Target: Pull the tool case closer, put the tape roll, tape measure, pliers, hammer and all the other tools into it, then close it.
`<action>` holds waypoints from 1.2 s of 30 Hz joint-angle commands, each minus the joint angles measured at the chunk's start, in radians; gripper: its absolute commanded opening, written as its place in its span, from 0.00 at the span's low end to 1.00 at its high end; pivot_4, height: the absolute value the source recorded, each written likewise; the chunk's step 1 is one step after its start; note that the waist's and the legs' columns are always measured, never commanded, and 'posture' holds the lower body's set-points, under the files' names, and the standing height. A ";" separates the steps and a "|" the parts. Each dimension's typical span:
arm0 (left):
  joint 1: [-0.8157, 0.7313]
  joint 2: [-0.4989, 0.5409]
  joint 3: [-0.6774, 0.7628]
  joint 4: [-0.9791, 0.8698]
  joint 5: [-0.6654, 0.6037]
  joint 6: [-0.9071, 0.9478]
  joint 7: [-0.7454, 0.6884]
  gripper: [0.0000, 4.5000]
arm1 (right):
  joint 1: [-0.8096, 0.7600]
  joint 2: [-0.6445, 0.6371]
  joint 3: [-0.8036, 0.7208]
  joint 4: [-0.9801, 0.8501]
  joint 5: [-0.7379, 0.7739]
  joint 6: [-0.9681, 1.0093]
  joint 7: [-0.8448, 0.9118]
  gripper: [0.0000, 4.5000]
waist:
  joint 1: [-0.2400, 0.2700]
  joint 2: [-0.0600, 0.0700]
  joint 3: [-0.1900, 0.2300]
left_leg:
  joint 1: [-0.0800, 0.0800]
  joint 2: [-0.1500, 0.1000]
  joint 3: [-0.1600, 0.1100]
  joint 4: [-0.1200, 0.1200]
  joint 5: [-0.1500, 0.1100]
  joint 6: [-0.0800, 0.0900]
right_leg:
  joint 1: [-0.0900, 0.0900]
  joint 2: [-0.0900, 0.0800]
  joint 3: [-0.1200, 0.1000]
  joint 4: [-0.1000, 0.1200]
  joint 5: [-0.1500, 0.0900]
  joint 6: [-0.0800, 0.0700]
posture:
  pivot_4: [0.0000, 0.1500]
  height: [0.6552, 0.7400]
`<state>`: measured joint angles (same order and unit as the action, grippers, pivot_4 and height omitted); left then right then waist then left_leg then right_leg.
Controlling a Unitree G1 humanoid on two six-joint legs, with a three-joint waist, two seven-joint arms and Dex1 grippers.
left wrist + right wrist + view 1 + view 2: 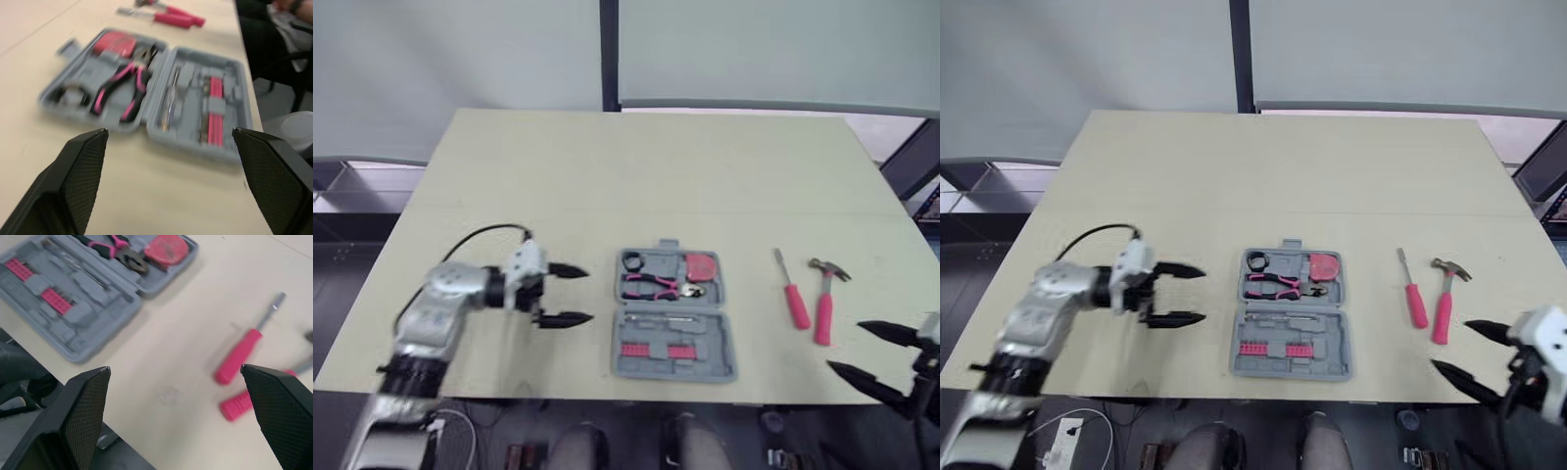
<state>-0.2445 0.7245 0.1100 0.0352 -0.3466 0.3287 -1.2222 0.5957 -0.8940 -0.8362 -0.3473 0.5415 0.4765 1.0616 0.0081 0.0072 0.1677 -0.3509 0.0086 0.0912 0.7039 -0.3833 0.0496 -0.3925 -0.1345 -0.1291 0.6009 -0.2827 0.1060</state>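
Observation:
The grey tool case point(672, 315) lies open near the table's front edge. In its far half lie a black tape roll point(633, 261), pink-handled pliers point(651, 285) and a red tape measure point(703, 264). Red bits point(656, 351) sit in the near half. A pink screwdriver point(793, 294) and a pink-handled hammer point(824, 297) rest on the table to the case's right. My left gripper point(570, 295) hovers open just left of the case, nothing between its fingers. My right gripper point(869, 354) stands open at the front right corner, near the hammer's handle end.
The pale wooden table point(646, 186) stretches far behind the case. A dark metal frame point(915, 162) stands past the table's right edge. Cables point(460, 421) hang below the front left edge.

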 commanded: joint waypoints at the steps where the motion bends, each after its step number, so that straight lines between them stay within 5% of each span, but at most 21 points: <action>1: 0.124 0.120 0.171 -0.021 -0.086 0.177 0.010 0.99 | -0.014 -0.041 -0.066 0.159 -0.053 -0.028 0.018 1.00 | 0.004 0.000 0.001 | 0.000 0.000 0.000 0.000 0.000 0.000 | 0.000 -0.001 0.000 -0.001 0.000 0.000 | 1.00 1.00; 11: 0.247 0.141 0.371 0.200 0.062 -0.180 0.259 0.99 | -0.188 -0.134 0.015 0.485 -0.187 -0.069 -0.053 1.00 | 0.012 0.004 0.003 | 0.000 0.000 0.001 -0.004 -0.002 -0.004 | -0.003 -0.003 0.000 -0.005 -0.001 -0.002 | 1.00 1.00; 17: 0.237 0.133 0.306 -0.053 -0.135 0.014 0.143 0.99 | -0.295 -0.103 0.079 0.456 -0.173 -0.009 -0.105 1.00 | 0.009 0.005 0.002 | 0.000 0.000 0.001 -0.005 -0.003 -0.004 | -0.004 -0.003 0.001 -0.002 -0.001 -0.002 | 1.00 1.00; 22: 0.080 0.137 0.182 -0.304 -0.300 0.208 0.124 0.99 | -0.468 -0.035 0.174 0.342 -0.135 0.208 -0.282 1.00 | 0.007 0.007 0.002 | 0.000 0.000 0.001 -0.003 -0.001 -0.006 | -0.004 -0.003 0.001 0.002 -0.001 -0.002 | 1.00 1.00; 36: -0.220 -0.022 -0.061 -0.444 -0.385 0.266 0.133 0.99 | -0.949 0.174 0.420 0.532 -0.276 0.368 -0.729 1.00 | -0.010 0.014 0.002 | -0.001 0.000 0.004 -0.004 0.003 -0.006 | -0.005 0.010 0.001 0.005 -0.001 -0.002 | 1.00 1.00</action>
<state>-0.4451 0.7049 0.0480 -0.3811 -0.7085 0.6020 -1.0856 -0.3333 -0.7204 -0.4222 0.1609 0.2948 0.8699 0.3773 -0.0024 0.0209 0.1693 -0.3518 0.0086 0.0955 0.7001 -0.3798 0.0434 -0.3975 -0.1240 -0.1276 0.6061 -0.2837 0.1043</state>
